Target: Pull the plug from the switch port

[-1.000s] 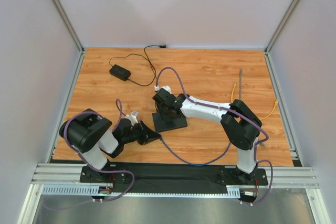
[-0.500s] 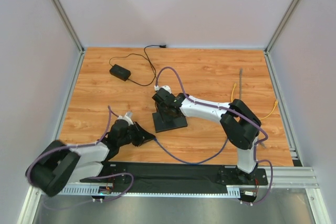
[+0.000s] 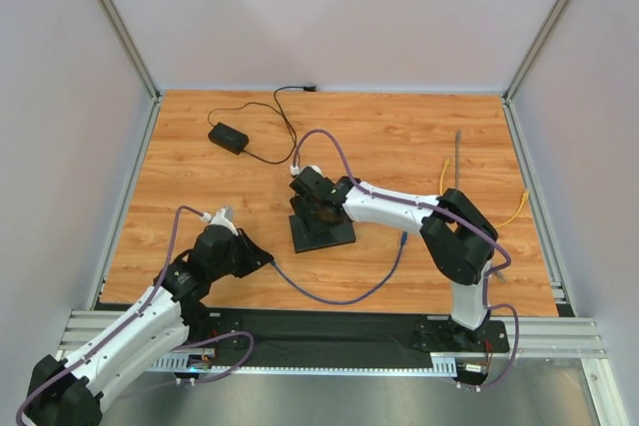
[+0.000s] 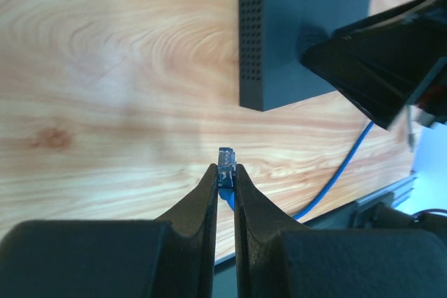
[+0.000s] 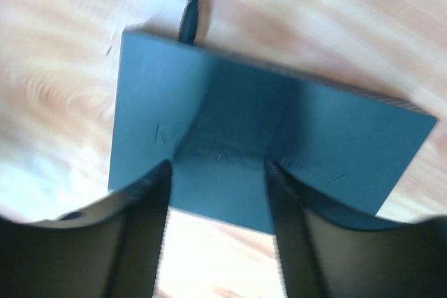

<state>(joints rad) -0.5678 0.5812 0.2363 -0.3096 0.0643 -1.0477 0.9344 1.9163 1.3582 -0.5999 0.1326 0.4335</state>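
Observation:
The switch (image 3: 321, 230) is a flat black box lying in the middle of the wooden table. In the left wrist view the plug (image 4: 226, 164) is a small blue connector pinched between my left fingertips, clear of the switch (image 4: 300, 33), with its blue cable (image 4: 342, 179) trailing back. My left gripper (image 3: 266, 259) is shut on the plug, to the left of the switch and nearer the front edge. My right gripper (image 3: 313, 209) hovers over the switch top (image 5: 279, 123). Its fingers (image 5: 143, 242) stand apart with nothing held.
A black power adapter (image 3: 228, 137) and its thin cable lie at the back left, the cable running to the switch's far edge (image 5: 190, 5). The blue cable (image 3: 339, 298) loops along the near side. Yellow cables (image 3: 514, 209) and a dark rod (image 3: 457, 152) lie at the right.
My left arm has swung toward the front and to the left, carrying the plug away from the switch and dragging the blue cable. The right jaws have opened wider over the switch.

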